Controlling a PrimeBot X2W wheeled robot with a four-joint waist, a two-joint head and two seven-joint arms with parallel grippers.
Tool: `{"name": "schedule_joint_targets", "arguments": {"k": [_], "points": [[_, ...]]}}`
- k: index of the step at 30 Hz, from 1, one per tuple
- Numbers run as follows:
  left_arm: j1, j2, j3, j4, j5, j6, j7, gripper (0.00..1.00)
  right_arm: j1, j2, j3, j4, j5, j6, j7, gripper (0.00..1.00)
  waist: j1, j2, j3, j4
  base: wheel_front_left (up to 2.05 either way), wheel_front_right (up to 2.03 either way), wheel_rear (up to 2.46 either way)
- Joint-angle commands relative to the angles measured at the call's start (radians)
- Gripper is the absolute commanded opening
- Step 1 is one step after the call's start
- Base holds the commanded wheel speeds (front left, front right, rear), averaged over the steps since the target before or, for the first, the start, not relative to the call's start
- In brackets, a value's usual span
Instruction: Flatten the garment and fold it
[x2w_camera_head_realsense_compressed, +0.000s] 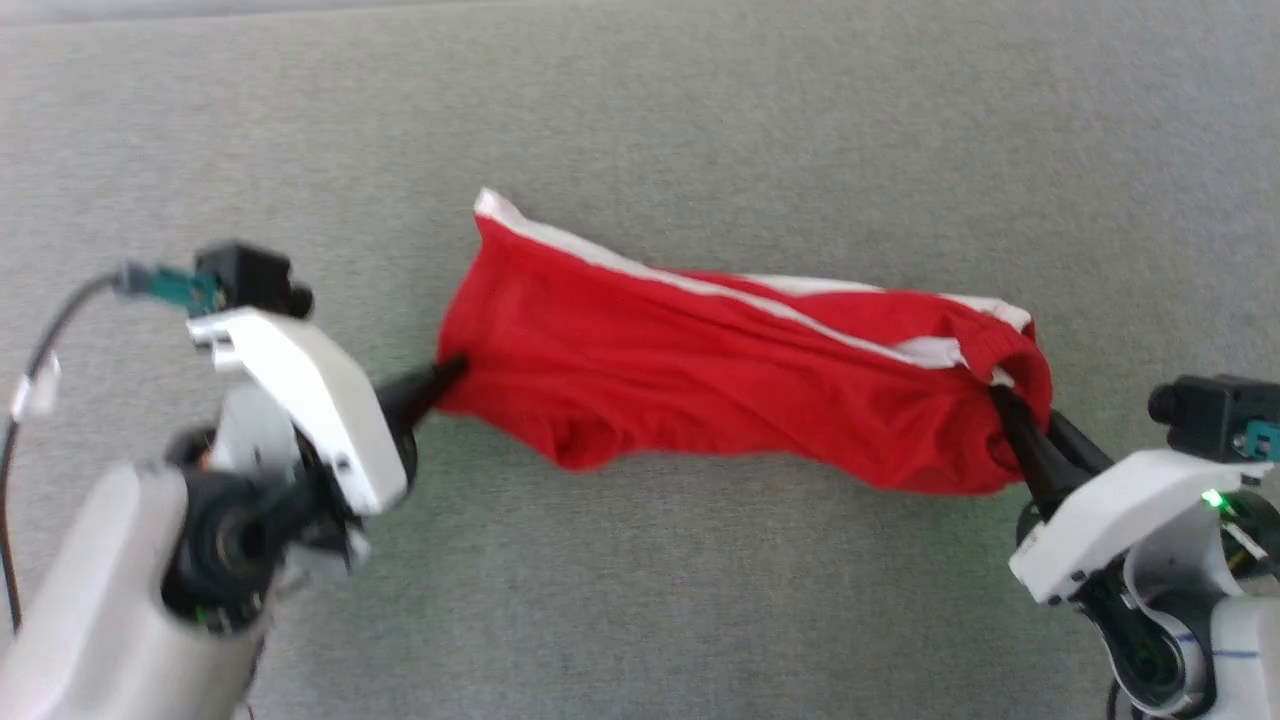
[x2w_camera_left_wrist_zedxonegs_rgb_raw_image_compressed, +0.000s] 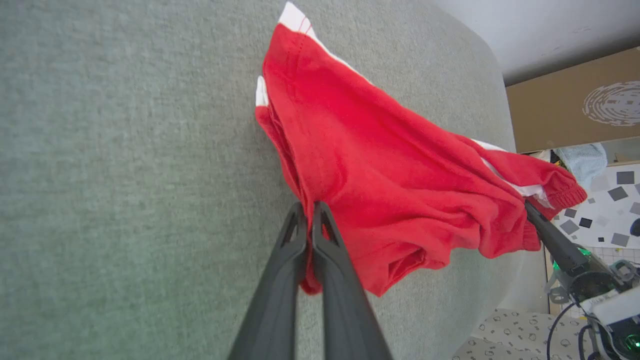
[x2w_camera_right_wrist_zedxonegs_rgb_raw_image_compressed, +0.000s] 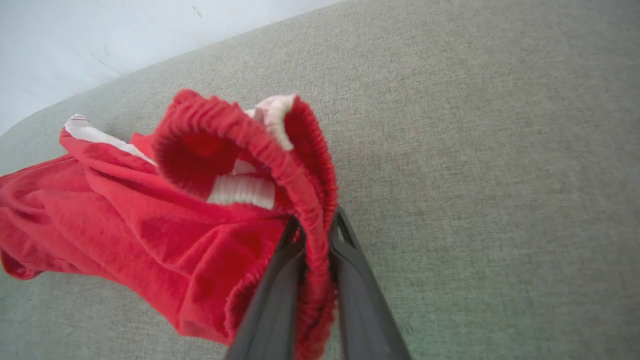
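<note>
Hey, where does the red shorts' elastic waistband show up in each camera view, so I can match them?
Head view: waistband, right of centre, mid-height.
Left wrist view: waistband, far right, mid-height.
Right wrist view: waistband, centre, looping upward.
Shared landmark: the right claw pinching it.

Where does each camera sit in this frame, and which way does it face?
Head view: from above, looking down at the red shorts stretched across the grey surface; left gripper and right gripper show at either side.
Left wrist view: looks along its own shut fingers, pinching the shorts' edge.
Right wrist view: looks along its own fingers, clamped on the waistband.
Shared: the left wrist view also catches the right gripper at the waistband.
</note>
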Motion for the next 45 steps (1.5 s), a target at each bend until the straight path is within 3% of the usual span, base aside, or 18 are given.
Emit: {"name": "schedule_joint_targets", "arguments": {"k": [1, 9, 18, 27, 36, 37, 40, 42, 43, 44, 45], "points": [[0.043, -0.001, 0.008, -0.029, -0.012, 0.005, -0.011, 0.0, 0.017, -0.003, -0.012, -0.011, 0.009, -0.002, 0.009, 0.0, 0.0001, 0.0, -0.035, 0.036, 0.0, 0.0, 0.0], [0.248, -0.03, 0.018, -0.181, -0.029, 0.0, -0.098, 0.0, 0.096, -0.003, -0.043, -0.039, 0.038, -0.002, 0.057, 0.0, 0.0001, 0.0, -0.073, 0.069, 0.0, 0.0, 0.0], [0.462, -0.064, 0.017, -0.233, -0.02, -0.01, -0.211, 0.0, 0.183, -0.003, -0.092, -0.056, 0.041, -0.002, 0.126, 0.05, 0.0001, 0.0, -0.106, 0.084, 0.0, 0.0, 0.0], [0.559, -0.092, -0.013, -0.2, 0.003, -0.019, -0.269, 0.0, 0.225, -0.003, -0.118, -0.044, 0.042, -0.002, 0.155, 0.08, 0.0001, 0.0, -0.143, 0.097, 0.0, 0.0, 0.0], [0.501, -0.135, -0.044, -0.067, 0.066, -0.062, -0.361, 0.0, 0.204, -0.003, -0.111, 0.02, 0.037, -0.002, 0.141, 0.09, 0.0001, 0.0, -0.161, 0.111, 0.0, 0.0, 0.0], [0.491, -0.14, -0.049, -0.051, 0.072, -0.066, -0.366, 0.0, 0.199, -0.003, -0.108, 0.027, 0.036, -0.002, 0.139, 0.13, 0.0001, 0.0, -0.16, 0.112, 0.0, 0.0, 0.0], [0.465, -0.154, -0.062, -0.006, 0.083, -0.076, -0.378, 0.0, 0.184, -0.003, -0.1, 0.043, 0.031, -0.002, 0.133, 0.42, 0.0001, 0.0, -0.158, 0.112, 0.0, 0.0, 0.0], [0.452, -0.162, -0.067, 0.017, 0.089, -0.081, -0.387, 0.0, 0.174, -0.003, -0.093, 0.052, 0.025, -0.002, 0.127, 1.0, 0.0001, 0.0, -0.155, 0.111, 0.0, 0.0, 0.0], [0.448, -0.165, -0.071, 0.027, 0.092, -0.084, -0.39, 0.03, 0.171, -0.003, -0.09, 0.056, 0.023, -0.002, 0.123, 1.0, 0.0001, 0.0, -0.154, 0.11, 0.0, 0.0, 0.0], [0.445, -0.167, -0.073, 0.035, 0.093, -0.086, -0.393, 0.15, 0.169, -0.003, -0.088, 0.06, 0.02, -0.002, 0.121, 1.0, 0.0001, 0.0, -0.154, 0.111, 0.0, 0.0, 0.0], [0.443, -0.172, -0.074, 0.04, 0.091, -0.088, -0.396, 0.37, 0.168, -0.003, -0.085, 0.062, 0.018, -0.002, 0.121, 1.0, 0.0001, 0.0, -0.154, 0.111, 0.0, 0.0, 0.0]]}}
